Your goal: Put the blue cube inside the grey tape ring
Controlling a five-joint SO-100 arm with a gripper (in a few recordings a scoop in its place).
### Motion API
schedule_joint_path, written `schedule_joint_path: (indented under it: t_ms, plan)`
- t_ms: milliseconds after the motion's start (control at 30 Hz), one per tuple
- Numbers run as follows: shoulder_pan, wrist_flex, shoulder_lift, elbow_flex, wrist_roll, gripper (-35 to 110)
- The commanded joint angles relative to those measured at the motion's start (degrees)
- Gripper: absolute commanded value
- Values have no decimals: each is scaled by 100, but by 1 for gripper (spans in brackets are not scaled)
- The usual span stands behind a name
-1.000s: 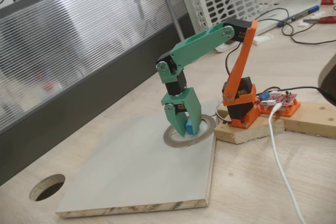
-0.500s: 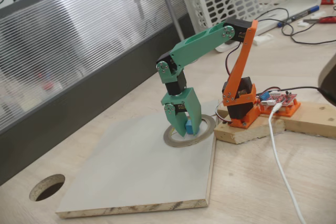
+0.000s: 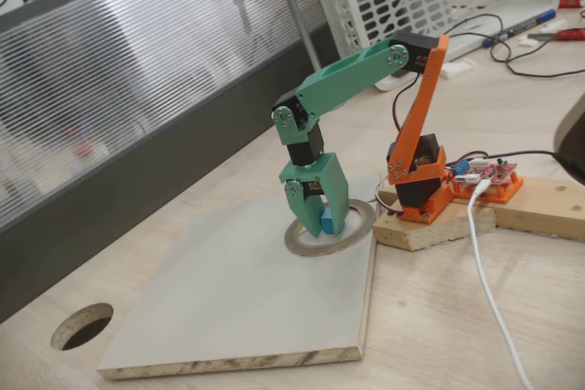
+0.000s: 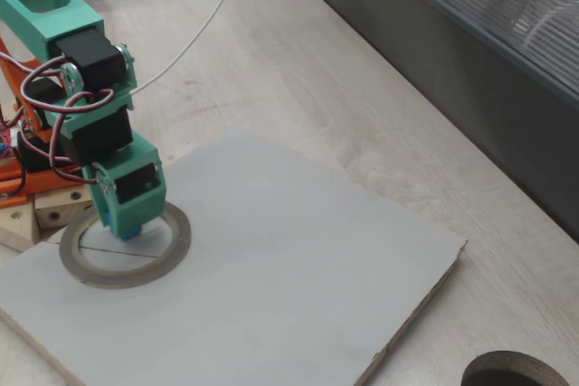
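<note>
Gripper (image 3: pixel 315 222) points straight down over the grey tape ring (image 3: pixel 302 246), tips low inside the opening. The blue cube (image 3: pixel 326 222) sits between the green jaws, which look closed on it, though a slight loosening cannot be ruled out at this size. In the other fixed view a sliver of the cube (image 4: pixel 130 233) peeks out under the gripper (image 4: pixel 127 223), inside the ring (image 4: pixel 154 273) toward its far-left part, just above or on the grey board (image 4: pixel 289 259).

Judgement: release step in hand. The cube is already within the ring's bounds, so no sideways move seems needed. Best to set the cube down fully on the board before letting go, open the jaws slowly, then lift straight up so the tips do not nudge the cube or drag the tape. The ring lies loose near the board's edge, beside the wooden block (image 3: pixel 430 230); bumping it could shift it.
</note>
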Motion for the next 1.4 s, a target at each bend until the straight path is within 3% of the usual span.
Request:
schedule_joint_path:
  t_ms: [0,133,1367]
  plan:
    - [141,44,123,-26,62,9]
    - [598,53,70,-18,18,9]
    - [642,79,114,18,62,9]
